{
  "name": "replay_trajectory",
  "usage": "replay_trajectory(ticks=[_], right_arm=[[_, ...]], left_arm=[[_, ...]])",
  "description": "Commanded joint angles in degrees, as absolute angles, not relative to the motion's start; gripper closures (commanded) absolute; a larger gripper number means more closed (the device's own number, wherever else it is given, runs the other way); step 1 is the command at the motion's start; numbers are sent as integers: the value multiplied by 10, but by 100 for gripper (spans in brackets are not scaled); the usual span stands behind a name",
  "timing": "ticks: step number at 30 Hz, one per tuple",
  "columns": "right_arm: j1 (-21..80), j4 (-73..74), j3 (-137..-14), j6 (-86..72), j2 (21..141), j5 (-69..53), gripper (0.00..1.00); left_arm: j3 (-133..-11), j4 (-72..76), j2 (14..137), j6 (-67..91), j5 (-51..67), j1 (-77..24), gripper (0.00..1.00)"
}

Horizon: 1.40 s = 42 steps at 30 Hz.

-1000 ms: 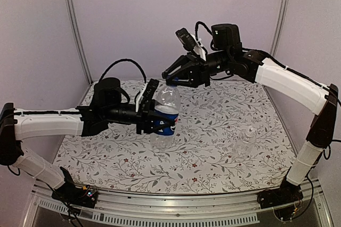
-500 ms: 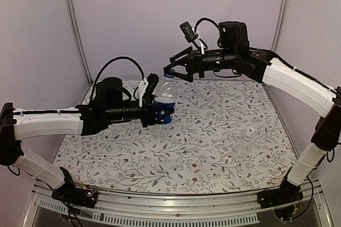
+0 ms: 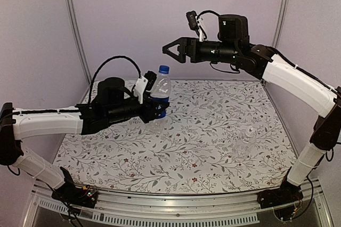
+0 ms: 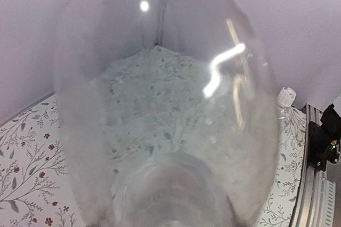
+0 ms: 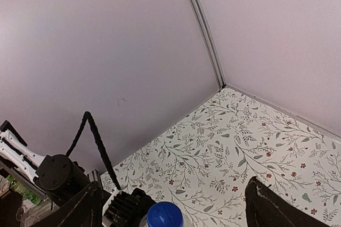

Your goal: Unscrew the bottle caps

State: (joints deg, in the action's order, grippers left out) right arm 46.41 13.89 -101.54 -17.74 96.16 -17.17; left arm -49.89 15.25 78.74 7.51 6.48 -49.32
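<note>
- The left arm (image 3: 53, 123) reaches across the flowered bench (image 3: 213, 110), and its jaws are clenched around the dark blue label of a clear bottle (image 3: 160, 96).
- This bottle stands nearly upright in the jaws, with its neck leaning slightly away from the arm. Its bright blue cap (image 3: 164, 69) is on the neck, above the jaws.
- Whether the bottle's base touches the bench cannot be told.
- In the left wrist view, the clear body of the held bottle (image 4: 160, 104) fills almost the whole picture, right against the camera.
- The right arm (image 3: 298, 86) is raised, and its jaws are spread wide and hold nothing. They hang higher than the blue cap and apart from it.
- In the right wrist view, the blue cap (image 5: 164, 216) lies beyond the jaws, between the two dark fingertips (image 5: 80, 211).
- A second bottle (image 3: 245, 142) is clear with no label. It stands on the bench well apart from both sets of jaws, on the right arm's side.
- Its whitish cap (image 3: 250, 129) is on its neck and shows small at the edge of the left wrist view (image 4: 286, 97).
</note>
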Motion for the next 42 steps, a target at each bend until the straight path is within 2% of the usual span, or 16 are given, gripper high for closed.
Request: replay_trajectory(ticks=[1,18,29,42], right_arm=[[482,154,-1042,-184,994,-148,11],[497,178,-1065,-183,1039,-167,32],[497,171,-1054,-182,1034,-185,58],[497,164,-1032,-187,1027,-193,63]], left_arm=[[-517,146,780,70,43,-503,60],[-521,136,781,63,13,-509,60],[-521,133,779,60,1,-510,60],[-521,131,777,60,2,-510,60]])
